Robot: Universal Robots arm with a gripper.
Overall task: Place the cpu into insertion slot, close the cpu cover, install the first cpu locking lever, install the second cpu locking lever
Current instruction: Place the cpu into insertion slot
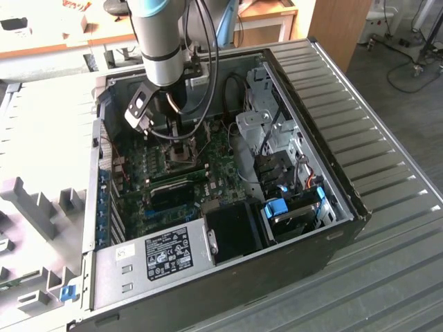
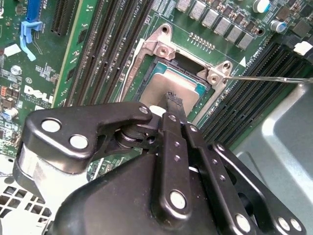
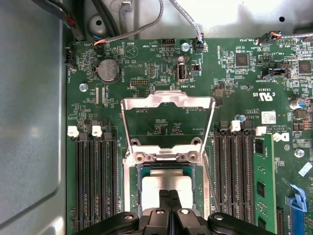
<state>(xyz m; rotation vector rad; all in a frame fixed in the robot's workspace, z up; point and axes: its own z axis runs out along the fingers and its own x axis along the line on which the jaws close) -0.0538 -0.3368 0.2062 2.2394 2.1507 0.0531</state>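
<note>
Closest, my black metal gripper [image 3: 169, 192] has its fingers pressed together, tips at the flat silvery-grey square cpu [image 3: 164, 180], which lies in the dark, metal-rimmed insertion slot [image 3: 138, 177]. The first wrist view adds the thin silvery windowed cpu cover [image 3: 166, 100], swung open. The exterior view sets me upper left of centre, inside an open black computer case [image 1: 297, 273].

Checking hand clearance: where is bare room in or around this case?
Free: the ribbed tabletop at the exterior view's right of the computer case. Crowded: the insertion slot, hemmed by memory slots, the open cpu cover and the gripper.
</note>
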